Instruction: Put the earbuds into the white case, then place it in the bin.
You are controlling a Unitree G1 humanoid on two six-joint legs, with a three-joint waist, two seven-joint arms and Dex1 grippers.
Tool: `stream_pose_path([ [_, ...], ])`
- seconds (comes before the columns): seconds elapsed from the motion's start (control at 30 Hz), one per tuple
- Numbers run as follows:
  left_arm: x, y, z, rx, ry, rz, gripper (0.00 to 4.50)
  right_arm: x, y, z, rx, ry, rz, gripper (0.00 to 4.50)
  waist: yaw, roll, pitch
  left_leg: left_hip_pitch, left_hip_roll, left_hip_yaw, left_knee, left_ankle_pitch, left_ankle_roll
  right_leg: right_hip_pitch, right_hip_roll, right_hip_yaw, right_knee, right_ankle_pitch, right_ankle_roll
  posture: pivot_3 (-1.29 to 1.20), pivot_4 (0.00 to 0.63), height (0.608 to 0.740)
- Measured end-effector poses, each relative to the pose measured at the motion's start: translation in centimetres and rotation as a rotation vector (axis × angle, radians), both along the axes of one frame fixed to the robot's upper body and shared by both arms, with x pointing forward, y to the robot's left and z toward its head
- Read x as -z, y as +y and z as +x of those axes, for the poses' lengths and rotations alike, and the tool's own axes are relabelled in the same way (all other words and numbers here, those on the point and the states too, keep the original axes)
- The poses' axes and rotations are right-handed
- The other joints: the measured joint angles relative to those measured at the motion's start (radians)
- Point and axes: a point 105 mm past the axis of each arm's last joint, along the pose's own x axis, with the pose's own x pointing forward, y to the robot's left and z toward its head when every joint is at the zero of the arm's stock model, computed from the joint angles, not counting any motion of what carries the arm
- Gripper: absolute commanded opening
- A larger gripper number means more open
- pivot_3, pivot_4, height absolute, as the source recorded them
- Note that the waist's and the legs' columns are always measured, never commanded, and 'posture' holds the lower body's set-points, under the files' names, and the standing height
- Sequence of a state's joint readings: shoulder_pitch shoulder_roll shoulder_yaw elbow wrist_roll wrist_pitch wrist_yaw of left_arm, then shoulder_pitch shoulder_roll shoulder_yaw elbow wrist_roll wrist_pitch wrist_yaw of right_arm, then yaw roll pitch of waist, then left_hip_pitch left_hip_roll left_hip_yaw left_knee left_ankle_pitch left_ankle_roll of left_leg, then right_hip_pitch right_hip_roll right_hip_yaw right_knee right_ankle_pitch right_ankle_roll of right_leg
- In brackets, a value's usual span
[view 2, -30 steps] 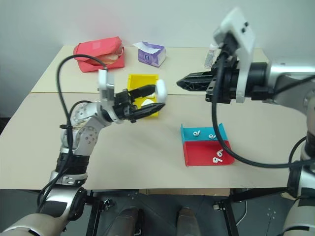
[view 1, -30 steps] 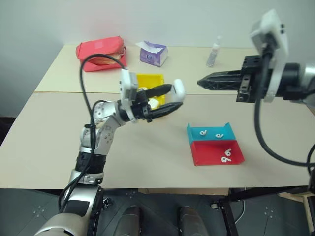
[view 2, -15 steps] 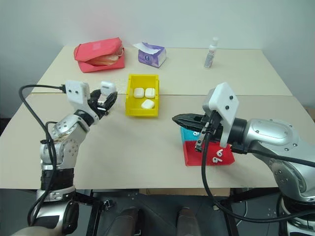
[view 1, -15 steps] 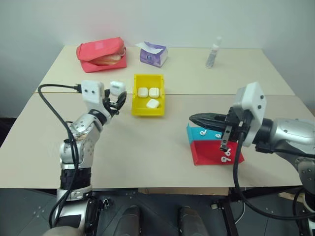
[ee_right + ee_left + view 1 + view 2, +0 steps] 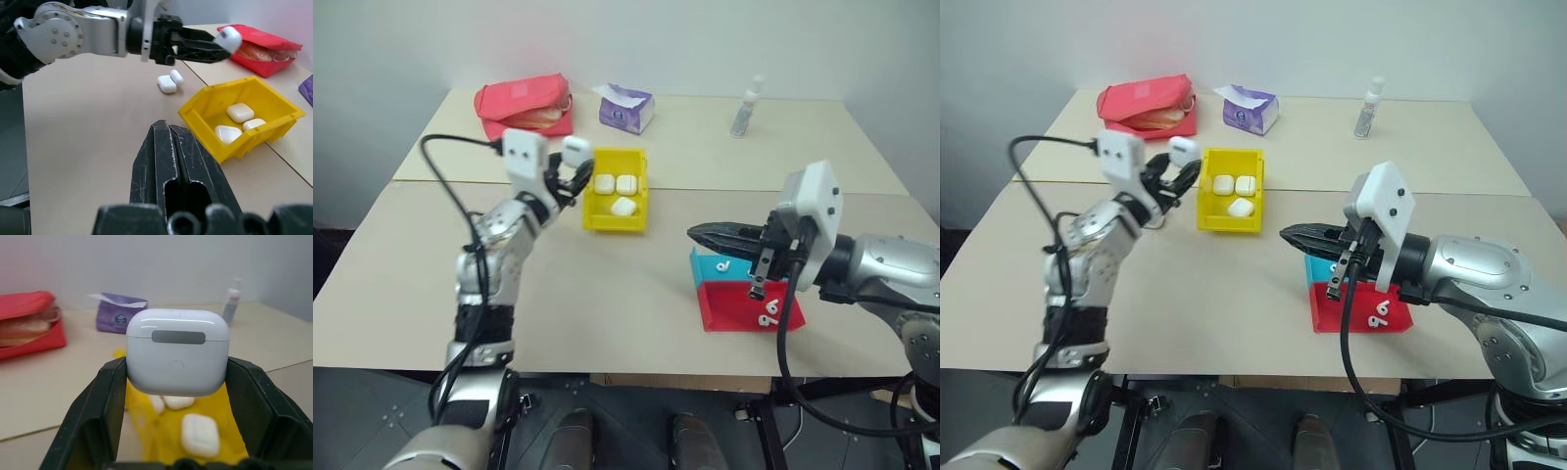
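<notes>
- With its lid shut, the white case [image 5: 177,352] sits clamped between the two black fingers [image 5: 105,406] of the left gripper [image 5: 570,166], pinched across its sides so the rounded shell cannot slip.
- That gripper hangs just off the 9 o'clock wall of the yellow bin [image 5: 597,217], above the table [image 5: 607,294] — lined up, I judge, for a drop over the rim.
- Three more white cases [image 5: 616,192] already lie inside the bin, so there is room but not much.
- Over at 3 o'clock the right gripper [image 5: 697,233] has its jaws pressed together and empty, hovering by the teal tray [image 5: 705,260] and red tray [image 5: 729,313] — parked clear of the delivery, it seems.
- Loose earbuds [image 5: 770,310] wait in those trays, stock for later rounds.
- At 12 o'clock, well apart, stand a red pouch [image 5: 524,106], a purple tissue pack [image 5: 626,108] and a small bottle [image 5: 749,106], out of the working lane.
</notes>
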State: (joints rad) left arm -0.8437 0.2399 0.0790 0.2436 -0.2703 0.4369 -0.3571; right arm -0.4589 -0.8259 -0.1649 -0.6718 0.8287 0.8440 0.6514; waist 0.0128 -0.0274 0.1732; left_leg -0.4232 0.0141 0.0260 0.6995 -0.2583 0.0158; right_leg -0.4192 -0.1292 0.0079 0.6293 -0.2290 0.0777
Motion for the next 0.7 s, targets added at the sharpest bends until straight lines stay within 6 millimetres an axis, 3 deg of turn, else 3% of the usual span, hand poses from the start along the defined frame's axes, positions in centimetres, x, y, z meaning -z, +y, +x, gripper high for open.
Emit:
stream_pose_path([
  [0.1, 0.7, -1.9, 1.7, 0.012, 0.026, 0.074, 2.77, 0.0, -0.1, 0.2, 0.021, -0.001, 0.003, 0.06, -0.003, 0.000, 0.000, 0.000, 0.000, 0.001, 0.000, 0.000, 0.000, 0.000, 0.000, 0.000, 0.000, 0.000, 0.000, 0.00, 0.150, 0.740],
  [0.27, 2.6, -3.1, 3.5, -0.016, 0.088, 0.138, 4.43, 0.0, -0.2, 0.3, 0.047, 0.006, 0.001, 0.00, -0.009, 0.000, 0.000, 0.000, 0.000, 0.001, 0.000, 0.000, 0.000, -0.001, 0.000, 0.000, 0.001, 0.000, 0.000, 0.00, 0.150, 0.740],
  [0.4, 2.5, -2.8, 3.7, -0.019, 0.068, 0.129, 4.47, -0.1, -0.4, 0.3, 0.064, 0.006, 0.001, 0.00, -0.009, 0.000, 0.000, -0.001, 0.001, 0.000, 0.000, 0.000, 0.000, -0.001, 0.000, 0.000, 0.001, 0.000, 0.000, 0.00, 0.150, 0.740],
  [0.53, 0.5, -0.8, 3.4, -0.041, -0.009, 0.091, 4.47, -0.1, -0.4, 0.2, 0.072, 0.006, 0.011, 0.00, -0.012, 0.000, 0.000, -0.001, 0.001, 0.000, -0.001, 0.000, 0.000, -0.002, 0.000, 0.001, 0.002, 0.000, 0.000, 0.00, 0.150, 0.740],
  [0.6, -0.9, 0.6, 2.3, -0.015, -0.089, 0.088, 4.47, 0.0, -0.5, 0.2, 0.082, 0.006, 0.013, 0.00, -0.017, 0.000, 0.000, -0.001, 0.001, 0.001, -0.001, 0.000, 0.000, -0.002, 0.000, 0.001, 0.002, 0.000, 0.000, 0.00, 0.150, 0.740],
  [0.7, -1.4, 2.7, -0.4, 0.070, -0.137, 0.115, 4.47, 0.7, -1.1, 0.5, 0.126, 0.007, 0.025, 0.00, -0.022, 0.000, 0.000, 0.000, 0.001, 0.000, -0.001, 0.000, 0.000, -0.002, 0.000, 0.001, 0.002, 0.000, 0.000, 0.00, 0.150, 0.740],
])
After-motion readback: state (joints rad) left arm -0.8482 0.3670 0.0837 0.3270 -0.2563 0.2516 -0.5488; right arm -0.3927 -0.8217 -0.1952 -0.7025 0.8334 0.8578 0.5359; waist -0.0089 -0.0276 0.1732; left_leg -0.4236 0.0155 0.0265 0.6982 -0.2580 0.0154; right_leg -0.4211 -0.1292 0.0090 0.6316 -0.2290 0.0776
